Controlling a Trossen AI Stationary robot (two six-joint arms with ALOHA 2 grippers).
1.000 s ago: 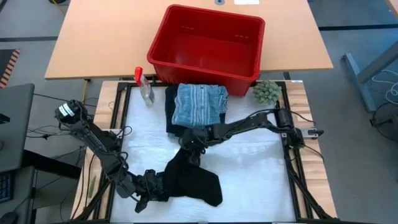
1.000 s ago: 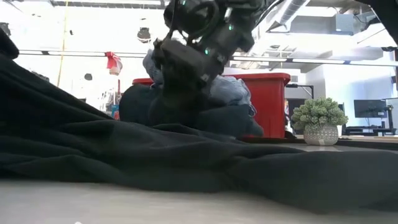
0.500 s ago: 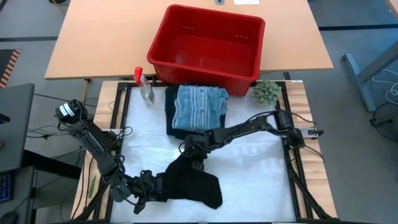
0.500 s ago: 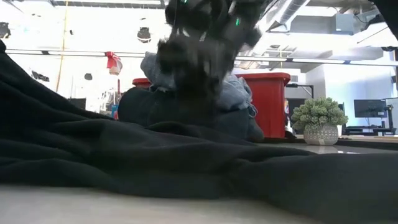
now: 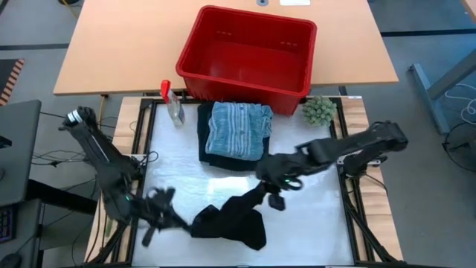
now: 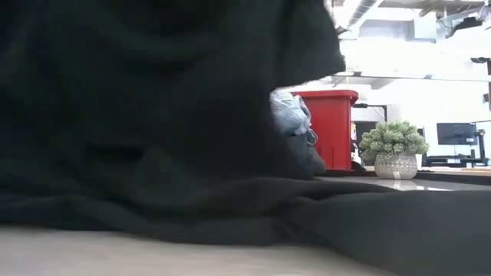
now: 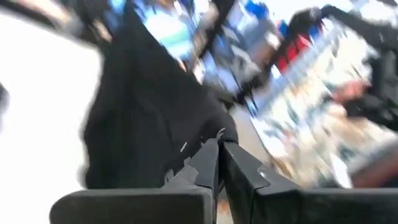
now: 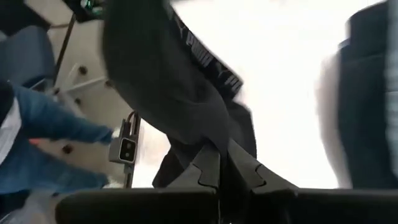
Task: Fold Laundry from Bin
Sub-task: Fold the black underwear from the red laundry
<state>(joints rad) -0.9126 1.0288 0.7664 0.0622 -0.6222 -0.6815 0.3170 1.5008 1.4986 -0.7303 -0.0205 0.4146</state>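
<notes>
Both tools, left [image 5: 165, 211] and right [image 5: 272, 186], clamped on the black garment [image 5: 232, 222].

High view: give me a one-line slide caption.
Both grippers, left and right, stretch a black garment over the white mat, folded stack beside the empty red bin.
</notes>
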